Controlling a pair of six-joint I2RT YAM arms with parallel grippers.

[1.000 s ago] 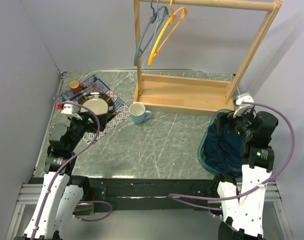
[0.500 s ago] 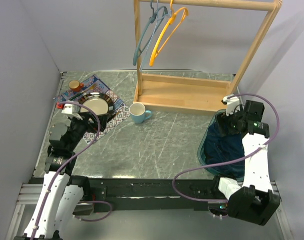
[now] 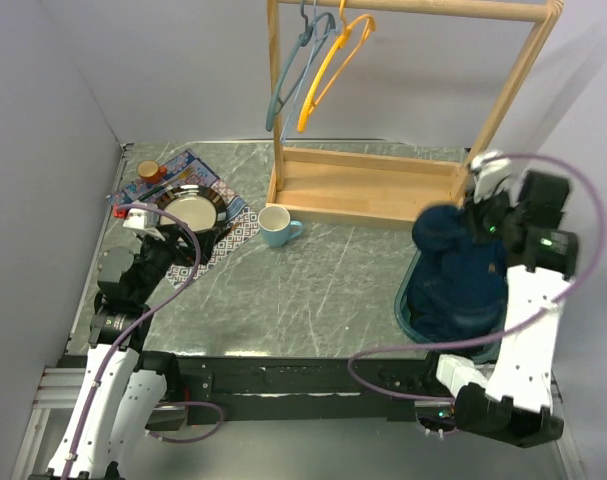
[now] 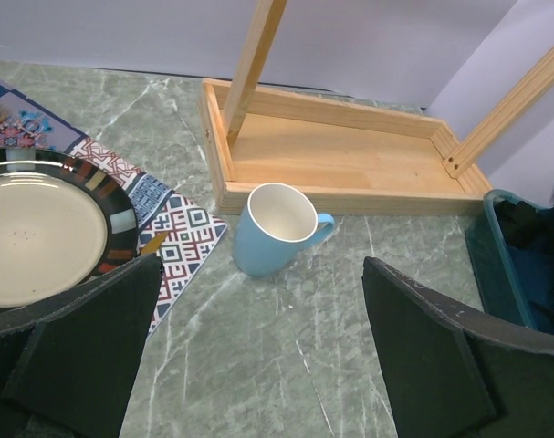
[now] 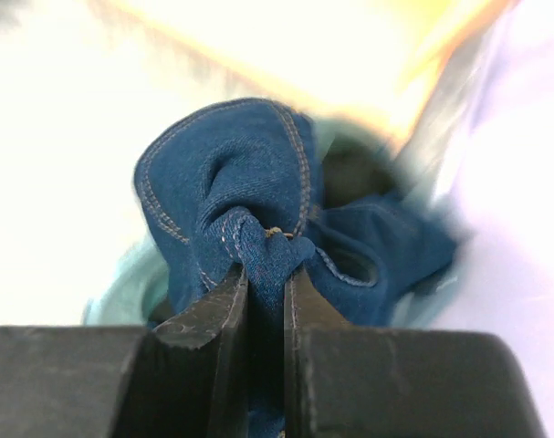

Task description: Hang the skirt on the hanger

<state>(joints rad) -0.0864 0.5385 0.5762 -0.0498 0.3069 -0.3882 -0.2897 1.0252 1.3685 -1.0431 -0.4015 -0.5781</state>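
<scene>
The skirt (image 3: 461,268) is dark blue denim, bunched and lifted partly out of a teal bin (image 3: 408,310) at the right of the table. My right gripper (image 3: 480,222) is shut on a fold of the skirt (image 5: 258,246), raised above the bin. Two hangers, a grey-blue hanger (image 3: 288,75) and an orange hanger (image 3: 330,68), dangle from the wooden rack's top rail (image 3: 433,8). Over the table at the near left, my left gripper (image 4: 258,356) stands open and holds nothing.
The wooden rack's base tray (image 3: 368,188) sits at the back centre. A light blue mug (image 3: 276,227) stands in front of it. A plate (image 3: 190,210) on a patterned mat (image 3: 233,232) and a small orange cup (image 3: 148,171) lie at the back left.
My right gripper has gone from open to shut on the skirt and risen, pulling the denim up out of the bin. The left arm has not moved.
</scene>
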